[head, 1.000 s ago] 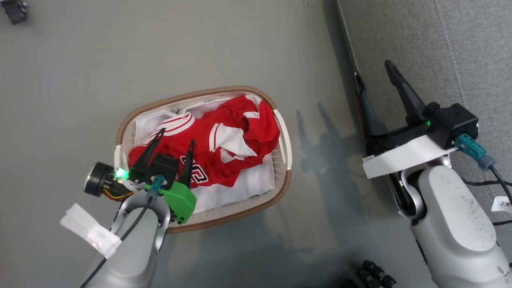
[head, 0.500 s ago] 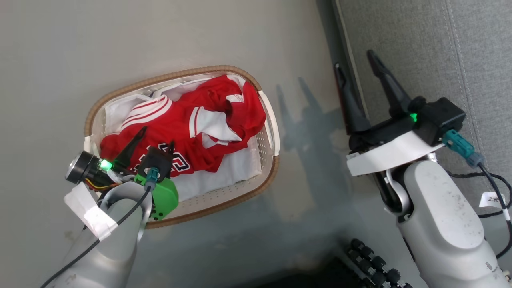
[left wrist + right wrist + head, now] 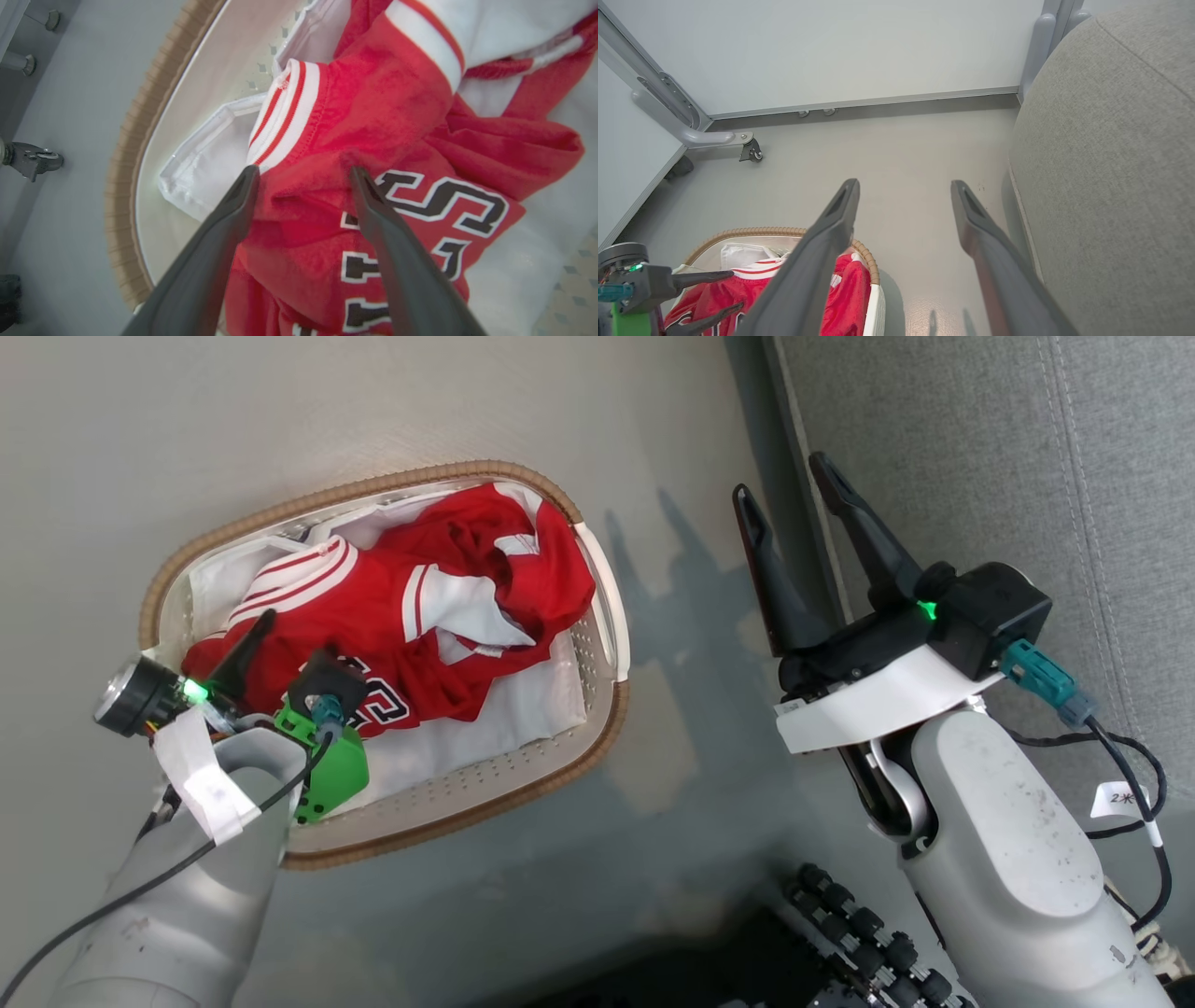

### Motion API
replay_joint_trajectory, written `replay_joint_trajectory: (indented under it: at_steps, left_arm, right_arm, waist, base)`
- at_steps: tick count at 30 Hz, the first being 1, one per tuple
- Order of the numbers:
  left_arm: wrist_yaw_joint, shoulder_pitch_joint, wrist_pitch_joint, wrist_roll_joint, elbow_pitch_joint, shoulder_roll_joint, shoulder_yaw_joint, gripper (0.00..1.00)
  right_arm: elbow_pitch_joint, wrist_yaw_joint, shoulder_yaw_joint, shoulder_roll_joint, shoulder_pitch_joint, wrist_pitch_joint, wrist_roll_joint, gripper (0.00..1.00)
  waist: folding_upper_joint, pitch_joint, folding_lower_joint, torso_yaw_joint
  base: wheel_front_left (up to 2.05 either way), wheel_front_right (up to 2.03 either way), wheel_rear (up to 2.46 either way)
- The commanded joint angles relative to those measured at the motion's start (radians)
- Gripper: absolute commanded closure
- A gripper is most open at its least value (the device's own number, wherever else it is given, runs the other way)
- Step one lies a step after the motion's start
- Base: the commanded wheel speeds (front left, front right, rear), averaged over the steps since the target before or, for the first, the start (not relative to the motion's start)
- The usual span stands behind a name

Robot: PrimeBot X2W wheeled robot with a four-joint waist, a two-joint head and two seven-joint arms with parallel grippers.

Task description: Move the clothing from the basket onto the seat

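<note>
We see the clothing (image 3: 373, 616) lying crumpled in the basket (image 3: 467, 782), on top of a white sheet (image 3: 532, 705). The basket stands on the floor (image 3: 280, 401) near the seat (image 3: 952, 448). Nothing red lies on the part of the seat that we can see.

Our left gripper (image 3: 304, 171) is down in the basket with its jaws spread wide and nothing clamped. In the left wrist view its two fingers stand on either side of a raised fold of red cloth, just beside the striped trim (image 3: 285, 112) and the lettering (image 3: 444, 200). We cannot tell if the tips already touch the cloth. Our right gripper (image 3: 782, 476) hangs released and empty over the floor, at the edge of the seat.

We judge the clothing to be light, soft and limp. It will keep no shape, and when lifted it will hang down in a long tail. The fabric looks smooth, so a single thin layer could slide out from narrow fingers. The fold between the fingers is a good place to take hold, because several layers are bunched there. The trim band beside it looks thicker and may hold better.

The pinch should stay shallow, or the white sheet below may come up too. The red pieces look tangled, so more than one may rise together. The lift must be high enough that the tail clears the rim, otherwise the basket could be dragged.
</note>
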Motion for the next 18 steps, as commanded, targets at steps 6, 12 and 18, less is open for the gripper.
replay_joint_trajectory:
  at_steps: [6, 12, 18]
  left_arm:
    - [0.015, -0.087, 0.02, 0.041, 0.076, 0.018, -0.047, 0.0]
    - [0.004, -0.126, 0.052, 0.055, 0.103, 0.022, -0.076, 0.0]
    - [-0.015, -0.149, 0.099, 0.033, 0.117, 0.016, -0.082, 0.0]
  right_arm:
    - [0.005, -0.001, 0.015, 0.006, -0.022, -0.005, 0.014, 0.0]
    - [-0.006, -0.001, 0.019, 0.013, -0.04, -0.005, 0.016, 0.0]
    - [-0.014, -0.001, 0.016, 0.02, -0.039, -0.005, 0.014, 0.0]
  waist:
    - [-0.0001, 0.032, -0.0001, -0.012]
    - [-0.0001, 0.057, -0.0001, -0.025]
    - [-0.0001, 0.079, -0.0001, -0.031]
  base:
    - [0.0, 0.0, 0.0]
    - [0.0, 0.0, 0.0]
    - [0.0, 0.0, 0.0]
